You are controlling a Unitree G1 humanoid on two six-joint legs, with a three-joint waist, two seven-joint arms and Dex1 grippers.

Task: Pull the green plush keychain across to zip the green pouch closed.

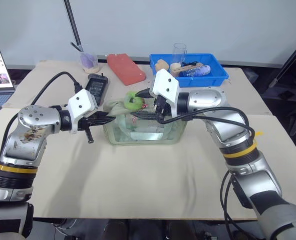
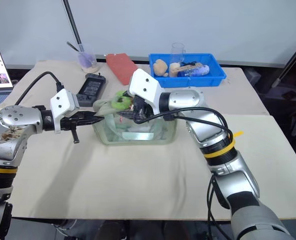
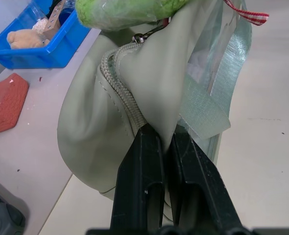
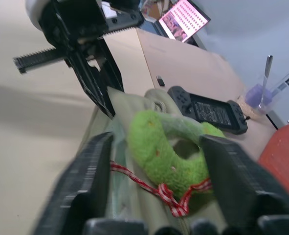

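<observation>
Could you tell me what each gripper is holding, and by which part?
Left gripper pinches the green pouch by its end fabric; right gripper straddles the green plush keychain, open, holding nothing.

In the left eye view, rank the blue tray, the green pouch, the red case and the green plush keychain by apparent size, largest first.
1. green pouch
2. blue tray, farther from the camera, so this order is unsure
3. red case
4. green plush keychain, plainly smallest

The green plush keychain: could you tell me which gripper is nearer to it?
Right. The right gripper straddles the green plush keychain, fingers open either side; the left gripper pinches the green pouch end beyond it.
</observation>
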